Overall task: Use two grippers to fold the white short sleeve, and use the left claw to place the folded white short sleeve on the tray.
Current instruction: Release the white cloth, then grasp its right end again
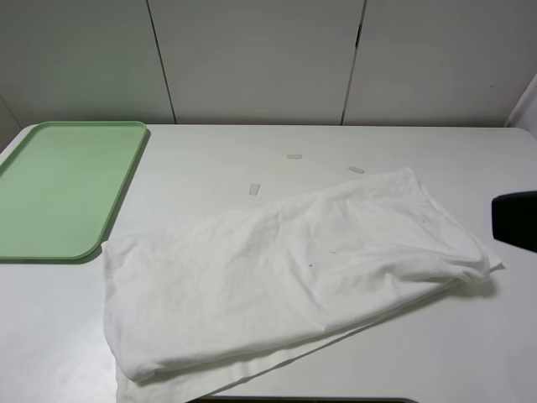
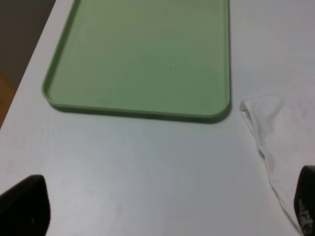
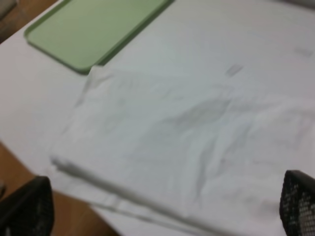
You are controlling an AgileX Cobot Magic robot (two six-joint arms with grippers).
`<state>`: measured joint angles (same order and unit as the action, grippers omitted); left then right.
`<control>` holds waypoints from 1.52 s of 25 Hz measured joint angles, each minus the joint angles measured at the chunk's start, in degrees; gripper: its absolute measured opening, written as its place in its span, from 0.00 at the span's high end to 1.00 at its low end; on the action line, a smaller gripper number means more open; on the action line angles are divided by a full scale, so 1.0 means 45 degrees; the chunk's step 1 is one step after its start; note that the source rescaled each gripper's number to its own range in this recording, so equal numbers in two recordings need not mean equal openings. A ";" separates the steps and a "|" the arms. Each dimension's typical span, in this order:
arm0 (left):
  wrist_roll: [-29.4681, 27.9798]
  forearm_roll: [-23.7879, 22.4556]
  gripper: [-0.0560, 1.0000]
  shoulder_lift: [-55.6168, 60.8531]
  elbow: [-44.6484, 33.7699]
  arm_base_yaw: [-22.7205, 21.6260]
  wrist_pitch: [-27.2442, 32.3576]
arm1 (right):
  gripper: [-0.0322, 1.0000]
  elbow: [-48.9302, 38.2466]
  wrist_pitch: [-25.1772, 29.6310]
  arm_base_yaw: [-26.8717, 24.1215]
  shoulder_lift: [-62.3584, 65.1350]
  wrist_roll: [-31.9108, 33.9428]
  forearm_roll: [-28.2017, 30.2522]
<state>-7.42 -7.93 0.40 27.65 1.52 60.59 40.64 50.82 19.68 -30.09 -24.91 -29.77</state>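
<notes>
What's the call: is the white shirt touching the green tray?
Apart. The left wrist view shows a strip of bare table between the white shirt and the tray.

Shirt [image 1: 285,269] right of tray [image 1: 59,189]

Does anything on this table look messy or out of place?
The white T-shirt lies wrinkled and slanted across the table, one corner beside the green tray. A few small strips lie scattered beyond it.
</notes>
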 joint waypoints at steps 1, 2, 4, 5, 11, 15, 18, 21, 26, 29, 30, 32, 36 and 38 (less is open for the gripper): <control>0.0000 0.0000 0.00 0.0000 0.0000 0.0000 0.0000 | 0.00 0.0000 0.0302 0.0000 0.0000 0.0213 -0.0015; 0.0000 0.0000 0.00 0.0000 0.0000 0.0000 0.0000 | 0.00 0.0000 0.0892 0.0069 0.0000 0.0787 -0.0074; 0.0000 0.0000 0.00 0.0000 0.0000 0.0000 0.0000 | 0.00 0.0000 0.1156 0.0186 0.0000 0.0991 -0.0151; 0.0014 0.0000 0.00 0.0000 0.0000 0.0000 0.0000 | 0.00 0.0000 0.1313 0.0301 0.0000 0.1132 -0.0204; 0.0012 0.0000 0.00 0.0000 0.0000 0.0000 0.0000 | 0.00 -0.0307 0.1371 0.0553 -0.0236 0.1335 -0.0250; 0.0012 0.0000 0.00 0.0000 0.0000 0.0000 0.0000 | 0.00 -0.0422 0.0492 0.0553 -0.1712 0.1407 0.0538; 0.0012 0.0000 0.00 0.0000 0.0000 0.0000 0.0000 | 0.00 -0.0302 -0.0636 0.0553 -0.3535 0.1439 0.0850; 0.0022 0.0000 0.00 0.0000 0.0000 0.0000 0.0000 | 0.00 0.0139 -0.1316 0.0457 -0.4896 0.1439 0.0881; 0.0026 0.0000 0.00 0.0000 0.0000 0.0000 0.0000 | 0.00 0.1551 -0.1635 -0.0750 -0.7779 0.0867 0.0865; 0.0026 0.0000 0.00 0.0000 0.0000 0.0000 0.0000 | 0.00 0.2387 -0.1531 -0.1924 -0.9770 0.0524 0.0877; 0.0026 0.0000 0.00 0.0000 0.0000 0.0000 0.0000 | 0.00 0.2731 -0.1434 -0.2616 -1.0826 0.0365 0.0913; 0.0026 0.0000 0.00 0.0000 0.0000 0.0000 0.0000 | 0.00 0.2921 -0.1434 -0.3096 -1.1758 0.0099 0.0926; 0.0036 0.0000 0.00 0.0000 0.0000 0.0000 0.0000 | 0.00 0.3086 -0.1415 -0.3795 -1.2812 -0.0388 0.0926; 0.0036 0.0000 0.00 0.0000 0.0000 0.0000 0.0000 | 0.00 0.3132 -0.1439 -0.4556 -1.3684 -0.1170 0.0940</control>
<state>-7.26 -7.93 0.40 27.65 1.52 60.59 54.73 44.35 -0.83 -91.67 -30.17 -25.54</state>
